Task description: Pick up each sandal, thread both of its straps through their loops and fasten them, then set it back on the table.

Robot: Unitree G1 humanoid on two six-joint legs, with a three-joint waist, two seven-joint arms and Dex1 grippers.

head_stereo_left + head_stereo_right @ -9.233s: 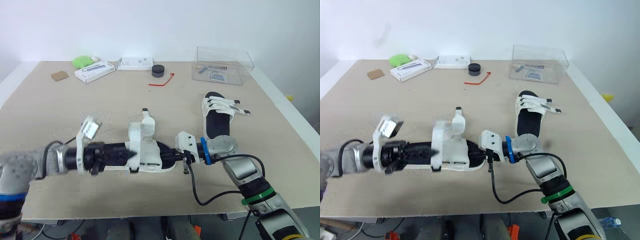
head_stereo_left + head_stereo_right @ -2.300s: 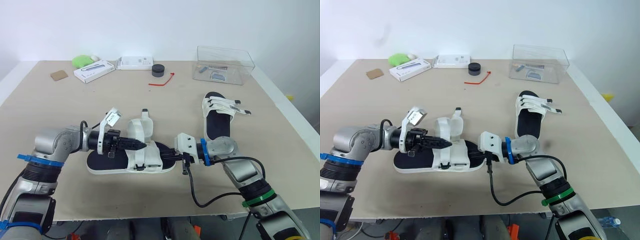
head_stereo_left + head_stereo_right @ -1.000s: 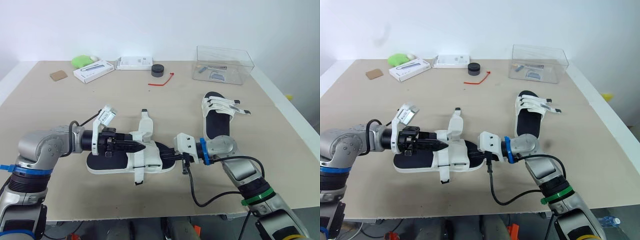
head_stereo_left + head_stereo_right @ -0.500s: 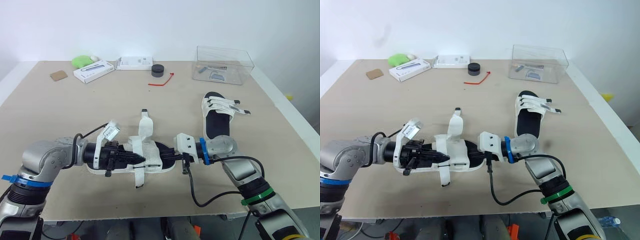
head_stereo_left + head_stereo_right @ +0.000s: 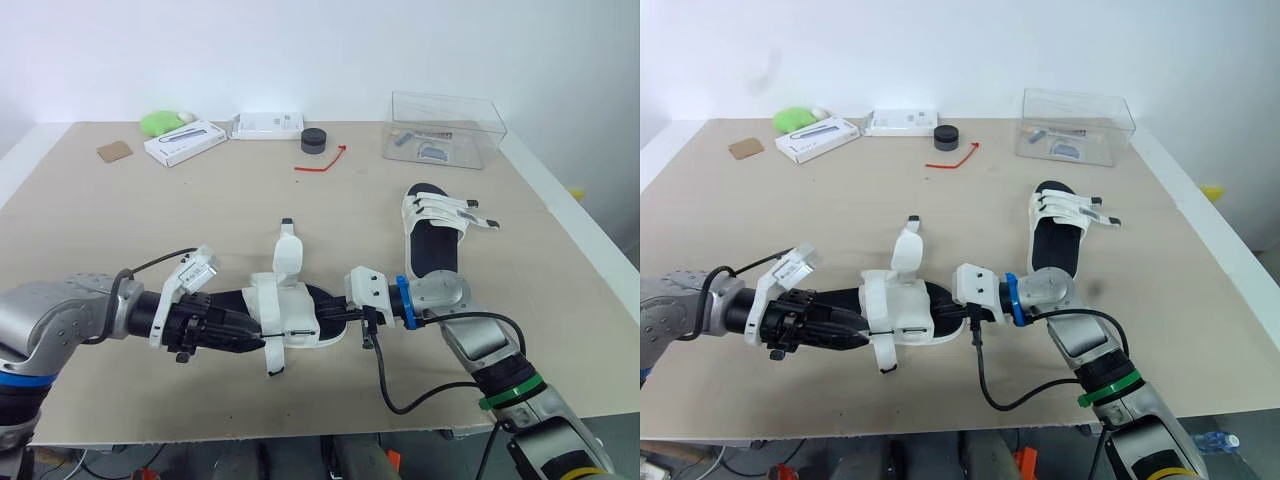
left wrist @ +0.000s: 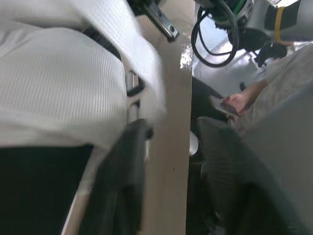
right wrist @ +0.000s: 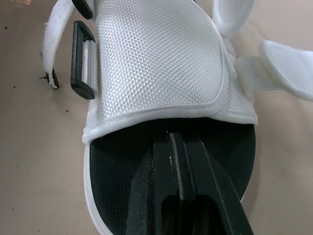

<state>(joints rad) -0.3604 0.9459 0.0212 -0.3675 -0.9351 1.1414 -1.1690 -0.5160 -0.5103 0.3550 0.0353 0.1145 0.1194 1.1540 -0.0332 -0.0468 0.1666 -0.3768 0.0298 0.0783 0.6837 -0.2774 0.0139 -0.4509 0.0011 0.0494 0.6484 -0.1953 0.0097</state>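
The sandal (image 7: 156, 73) just ahead of the right end effector (image 7: 172, 139) has a white woven-mesh upper, a black dimpled footbed and a black loop (image 7: 75, 61). The end effector's fingers (image 7: 152, 196) are black. Beyond it, the second sandal (image 5: 435, 235) looks white-strapped over black, on a beige bench (image 5: 150, 230).

Left claw (image 5: 257, 340): front end in plain view beside the strap of the near white mesh sandal (image 5: 295, 305).
White fabric strap (image 6: 146, 63) of that sandal, left wrist view: blurred, edges unclear.
Clear plastic box (image 5: 450, 108), far right of the tabletop (image 5: 150, 220): contents too small to identify.
Left arm: cut off at the left edge.
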